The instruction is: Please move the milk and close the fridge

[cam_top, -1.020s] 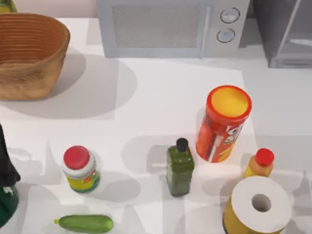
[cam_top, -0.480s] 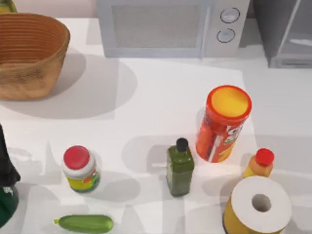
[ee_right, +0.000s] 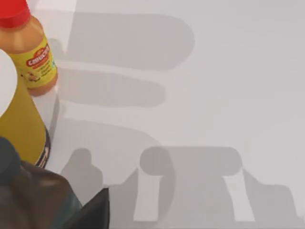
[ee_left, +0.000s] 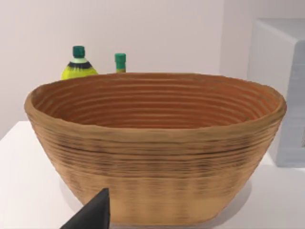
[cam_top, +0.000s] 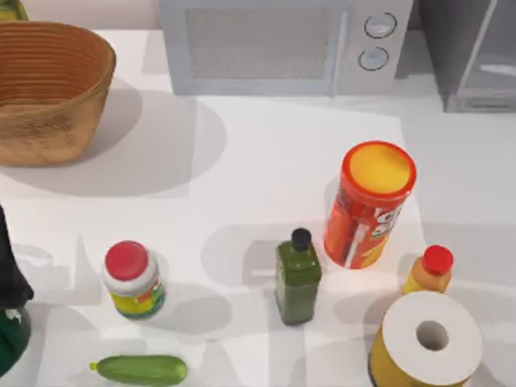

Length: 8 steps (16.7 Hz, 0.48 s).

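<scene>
Fridge (cam_top: 472,56) sits in the upper right corner of the top view, its glassy framed door at an angle to the cabinet, well apart from both grippers. Left arm (cam_top: 10,282) is parked at the left edge, lower half. Left gripper (ee_left: 94,215) is a dark tip at the bottom of the left wrist view; spread or closed, cannot tell. Right gripper (ee_right: 95,212) is likewise a dark tip at the bottom edge, cannot tell.

The left wrist view faces the basket (ee_left: 157,157), with two green-capped bottles (ee_left: 78,64) behind its rim that the top view barely catches. The right wrist view has the orange sauce bottle (ee_right: 28,52) upper left and bare table (ee_right: 228,95).
</scene>
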Available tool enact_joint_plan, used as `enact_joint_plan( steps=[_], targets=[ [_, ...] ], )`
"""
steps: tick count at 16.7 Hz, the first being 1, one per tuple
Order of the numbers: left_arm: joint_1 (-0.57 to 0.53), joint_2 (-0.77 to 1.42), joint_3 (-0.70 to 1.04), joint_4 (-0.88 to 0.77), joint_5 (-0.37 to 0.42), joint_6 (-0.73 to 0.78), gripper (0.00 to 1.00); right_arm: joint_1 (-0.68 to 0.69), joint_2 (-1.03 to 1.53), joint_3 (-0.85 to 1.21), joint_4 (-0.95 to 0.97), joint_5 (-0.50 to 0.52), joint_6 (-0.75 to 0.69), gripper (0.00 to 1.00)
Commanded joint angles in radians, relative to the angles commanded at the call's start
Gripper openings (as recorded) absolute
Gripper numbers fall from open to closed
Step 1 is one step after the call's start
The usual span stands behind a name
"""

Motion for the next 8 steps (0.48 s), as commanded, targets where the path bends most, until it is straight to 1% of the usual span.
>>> enact_joint_plan(
  steps=[2,4,6,8],
  targets=[
    [0.0,0.0,0.0,0.0,0.0,0.0,1.0,-0.01,0.008,0.003,0.001,-0.005,-0.01,1.0],
    [0.0,0.0,0.0,0.0,0.0,0.0,1.0,-0.061,0.056,0.022,0.002,-0.031,-0.062,1.0],
    [0.0,0.0,0.0,0.0,0.0,0.0,1.0,-0.154,0.145,0.058,0.004,-0.082,-0.157,1.0],
    [0.0,0.0,0.0,0.0,0.0,0.0,1.0,-0.29,0.277,0.11,0.008,-0.153,-0.294,1.0]
  ],
)
